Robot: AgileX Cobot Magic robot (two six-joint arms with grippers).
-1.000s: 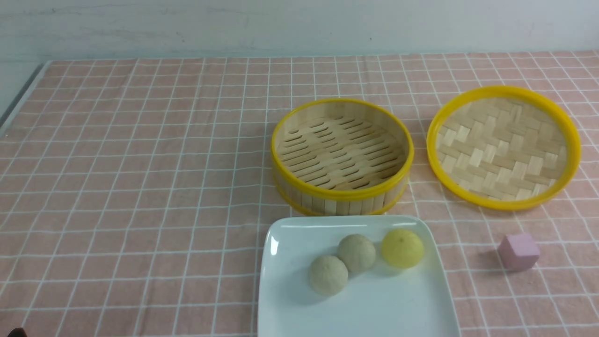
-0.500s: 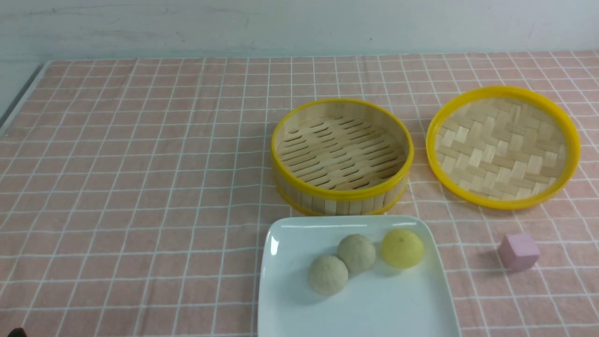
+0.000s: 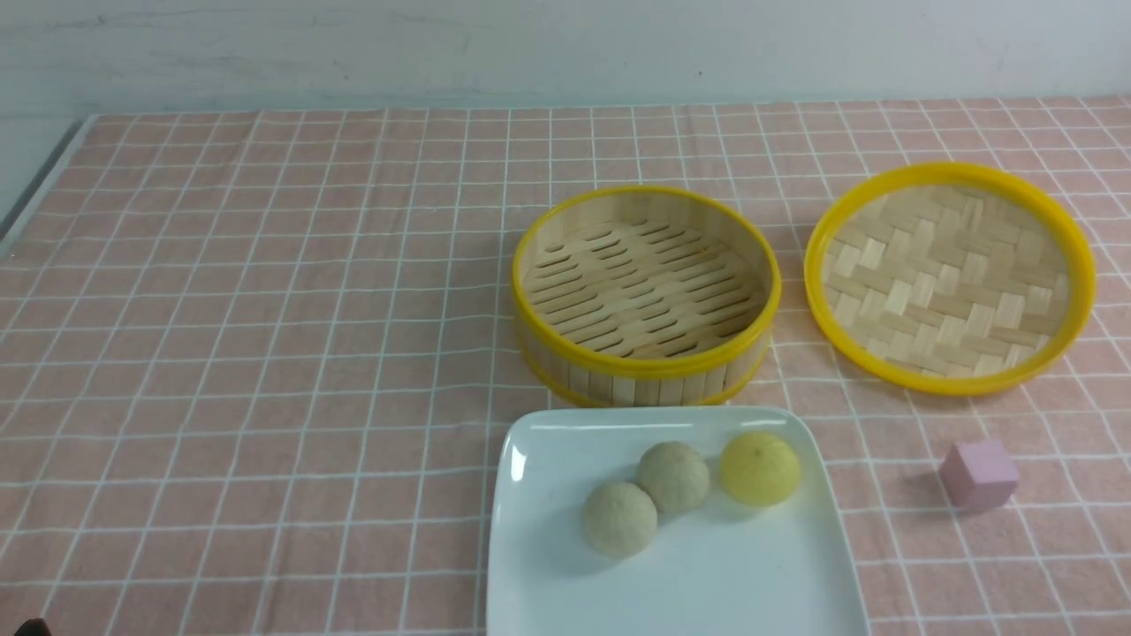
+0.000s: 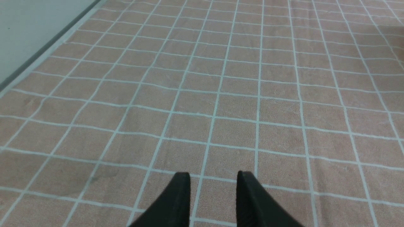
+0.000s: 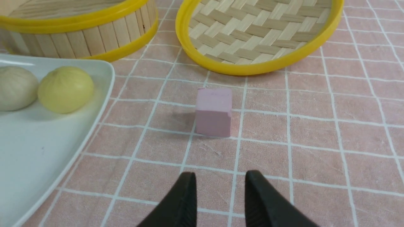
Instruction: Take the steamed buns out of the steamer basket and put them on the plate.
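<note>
Right gripper (image 5: 221, 174): jaws parted by a narrow gap, nothing between them, low over the checked cloth (image 5: 315, 142); pink cube (image 5: 213, 112) just ahead of it, woven tray (image 5: 262, 28) beyond the cube. The three steamed buns (image 3: 673, 477) sit on the plate (image 3: 707, 583), ahead of this gripper and toward the robot's left, with the steamer basket (image 3: 636, 384) just past the plate. Left gripper (image 4: 214, 175): same narrow gap, gripping nothing, cloth ahead of it.

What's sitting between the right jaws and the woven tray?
The pink cube stands on the cloth between the right gripper and the tray, touching neither. The right wrist view shows it.
</note>
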